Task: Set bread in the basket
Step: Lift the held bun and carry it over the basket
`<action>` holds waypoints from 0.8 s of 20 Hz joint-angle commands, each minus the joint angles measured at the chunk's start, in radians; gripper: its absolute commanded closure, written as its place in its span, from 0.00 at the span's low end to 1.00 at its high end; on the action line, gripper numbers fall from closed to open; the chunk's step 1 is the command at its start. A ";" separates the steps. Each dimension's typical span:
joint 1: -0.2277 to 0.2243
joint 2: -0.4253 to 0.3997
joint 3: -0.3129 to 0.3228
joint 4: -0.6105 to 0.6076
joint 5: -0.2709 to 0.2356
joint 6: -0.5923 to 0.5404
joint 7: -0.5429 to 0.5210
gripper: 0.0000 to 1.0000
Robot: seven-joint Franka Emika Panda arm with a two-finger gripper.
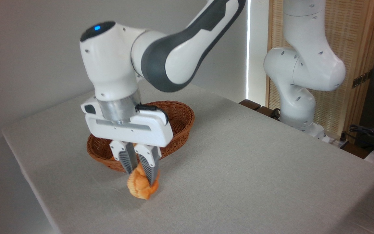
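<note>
The bread (139, 188) is a small golden-orange knotted bun resting at or just above the grey tablecloth, in front of the basket. My gripper (140, 175) points straight down with its two ribbed fingers (127, 161) closed onto the bun's top. The basket (180, 125) is an oval brown wicker one just behind the gripper; the gripper body hides its middle and near rim. What lies inside the basket is hidden.
A second white robot arm (299, 81) stands off the table's far right edge, before a wooden slatted screen (352, 48). Cables and a dark device (372, 135) lie at the right. The table's left edge (28, 182) runs well away from the bun.
</note>
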 commanded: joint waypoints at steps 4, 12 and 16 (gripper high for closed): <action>0.000 -0.007 -0.025 0.164 -0.094 -0.196 0.020 0.70; 0.000 0.021 -0.285 0.238 -0.127 -0.593 0.014 0.63; -0.005 0.104 -0.367 0.228 -0.101 -0.736 0.010 0.48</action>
